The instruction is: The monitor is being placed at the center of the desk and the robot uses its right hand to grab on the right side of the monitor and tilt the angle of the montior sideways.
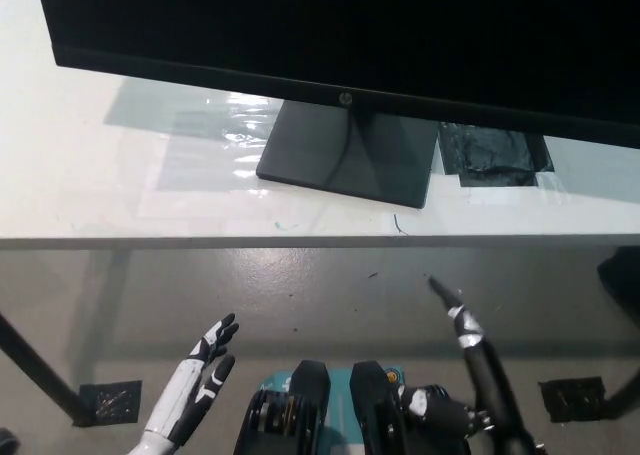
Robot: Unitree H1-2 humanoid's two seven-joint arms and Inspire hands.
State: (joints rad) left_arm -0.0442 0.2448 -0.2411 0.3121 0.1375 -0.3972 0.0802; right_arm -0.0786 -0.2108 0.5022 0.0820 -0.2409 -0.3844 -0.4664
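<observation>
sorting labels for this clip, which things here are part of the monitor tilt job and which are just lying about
Part of the job:
- monitor on its stand
- desk
- right hand, low before the desk, not touching the monitor

Just lying about:
- black patch on the desk
- clear plastic sheet on the desk
- left hand, resting low, fingers apart

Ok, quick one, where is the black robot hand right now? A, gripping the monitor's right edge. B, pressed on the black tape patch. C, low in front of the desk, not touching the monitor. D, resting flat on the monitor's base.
C: the right robot hand sits below the desk edge over the floor, clear of the monitor; the left robot hand is low too.
</observation>
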